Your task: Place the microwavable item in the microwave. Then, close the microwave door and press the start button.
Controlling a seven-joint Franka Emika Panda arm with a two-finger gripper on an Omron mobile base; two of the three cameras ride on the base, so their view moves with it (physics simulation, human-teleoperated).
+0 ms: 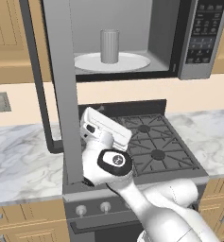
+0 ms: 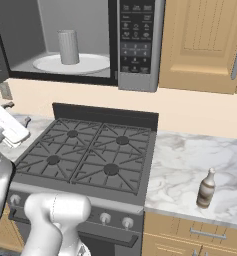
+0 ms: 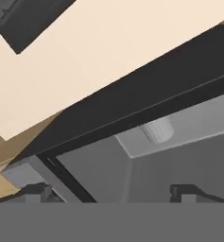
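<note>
The microwavable item is standing upright on the white turntable plate inside the microwave, at the top centre of the left base view. The microwave door is hanging open — edge-on there, down the frame's left-centre. The right base view is showing a brown-and-white bottle on the counter at lower right. The claw is sitting at the hand view's bottom, tips apart and gripping nothing — looking into the open microwave.
</note>
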